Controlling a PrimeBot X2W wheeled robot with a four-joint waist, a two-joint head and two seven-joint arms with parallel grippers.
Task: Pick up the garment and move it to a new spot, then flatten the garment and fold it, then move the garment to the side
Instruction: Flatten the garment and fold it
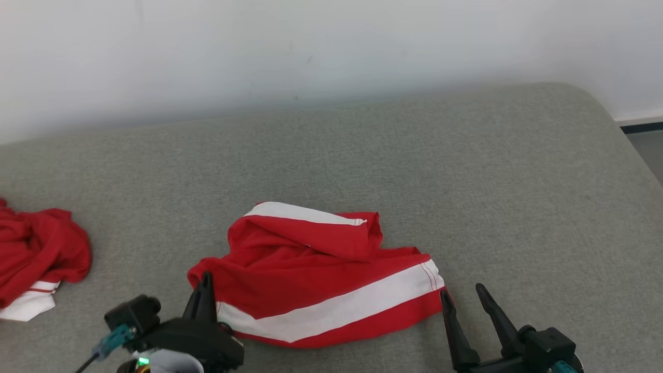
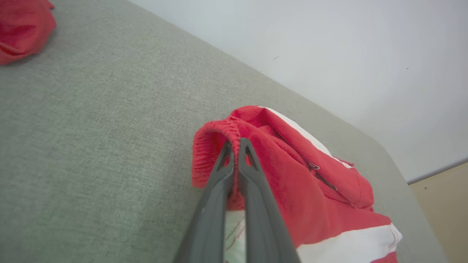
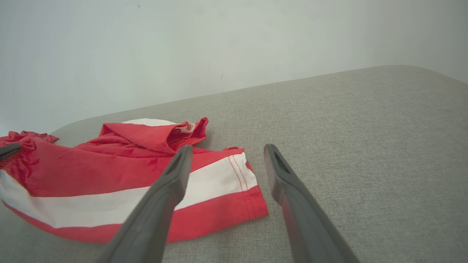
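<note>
The garment [image 1: 311, 269] is a pair of red shorts with a broad white stripe, lying crumpled in the near middle of the grey padded surface [image 1: 466, 181]. My left gripper [image 1: 206, 277] is shut on its left corner. In the left wrist view the two fingers [image 2: 236, 140] are pressed together with the ribbed red waistband [image 2: 204, 146] pinched and looped over their tips. My right gripper [image 1: 461, 291] stands open just beside the garment's right hem, nothing between its fingers. In the right wrist view the striped hem [image 3: 234, 182] lies under and left of the open gripper [image 3: 227, 148].
A second red and white garment [image 1: 36, 259] lies bunched at the far left of the surface. A pale wall [image 1: 311, 52] runs along the far edge. The surface rounds off at the right, with floor [image 1: 647, 145] beyond. Bare grey fabric stretches to the right and behind the shorts.
</note>
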